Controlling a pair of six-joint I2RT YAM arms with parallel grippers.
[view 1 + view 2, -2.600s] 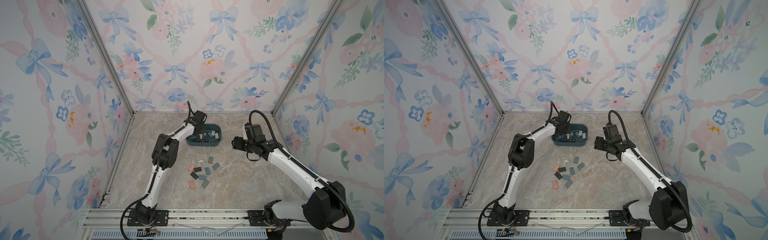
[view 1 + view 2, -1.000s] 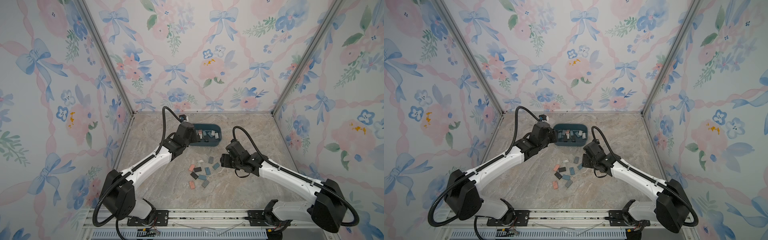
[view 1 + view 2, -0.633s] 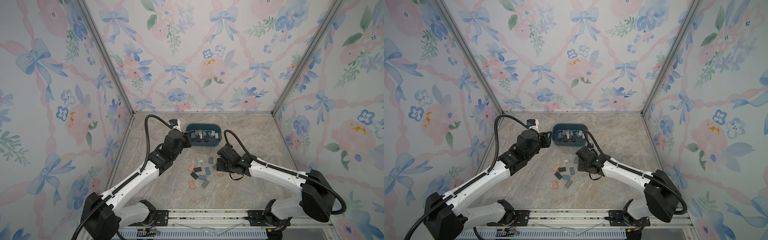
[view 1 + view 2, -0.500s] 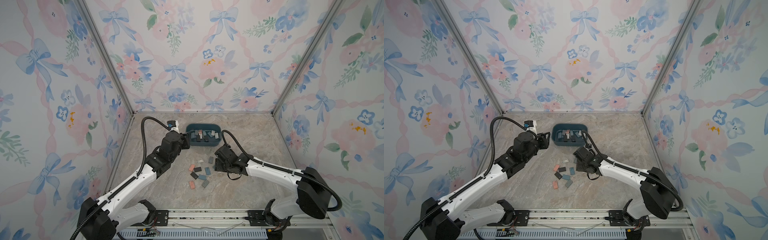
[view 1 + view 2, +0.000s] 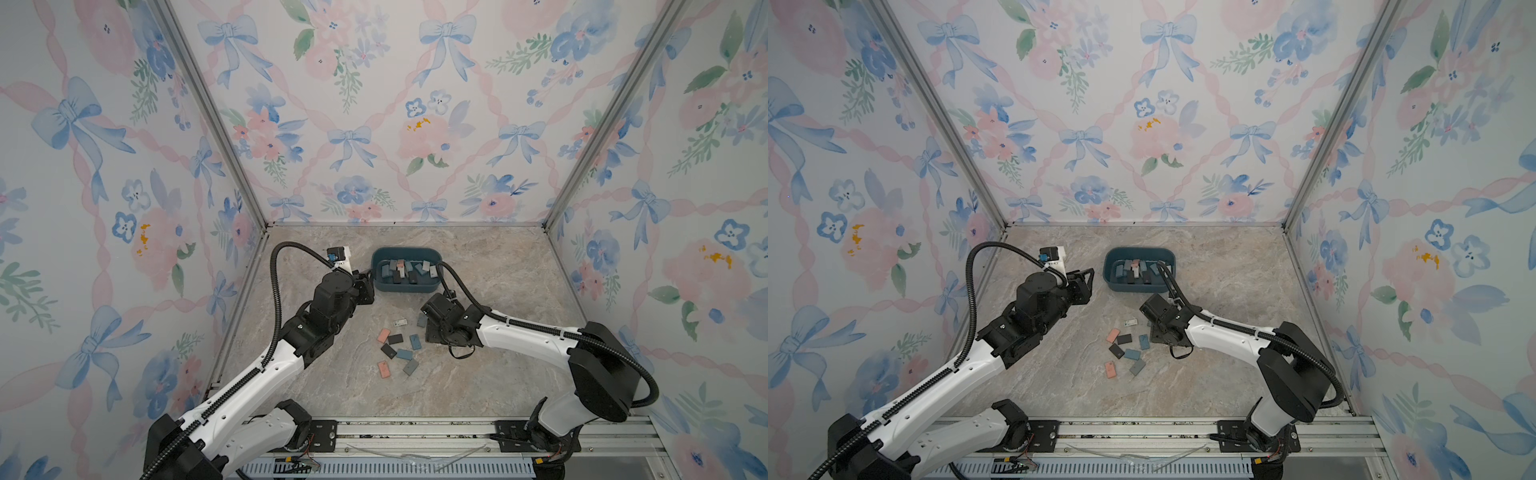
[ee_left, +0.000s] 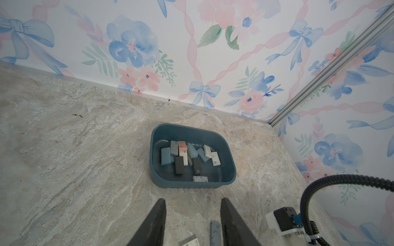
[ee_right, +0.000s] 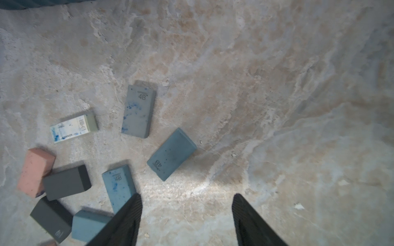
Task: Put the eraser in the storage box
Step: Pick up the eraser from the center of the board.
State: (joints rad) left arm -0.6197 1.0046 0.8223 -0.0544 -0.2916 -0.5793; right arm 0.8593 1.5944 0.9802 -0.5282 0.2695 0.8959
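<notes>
My left gripper (image 6: 193,201) hangs just beside the storage box (image 6: 191,184), at its near left corner, and it points toward the box. Its two fingers (image 6: 155,223) stand apart, and nothing is between them. The box stands on the table (image 5: 498,270), and a pile of erasers (image 6: 187,155) lies inside it, in blue, white, black and one pink. The other erasers are outside: the loose erasers (image 5: 397,347) lie in a small group on the table in front of the box, on the side toward my base. My right gripper (image 7: 186,197) is low over the table in front of the box, at the right edge of this group. Its fingers (image 7: 247,223) are wide apart and they hold nothing; between them I see only the table. One of these fingers covers a corner of a blue eraser (image 7: 118,187), but I cannot tell if it touches it. A teal eraser (image 7: 171,154) lies just past the finger tips, apart from them. A grey eraser (image 7: 138,111) with blue stains lies nearer to the box than the teal one, and a white wrapped eraser (image 7: 73,127) lies beside it. A pink eraser (image 7: 35,171) and a dark grey eraser (image 7: 66,182) touch each other in front of the left end of the box.
</notes>
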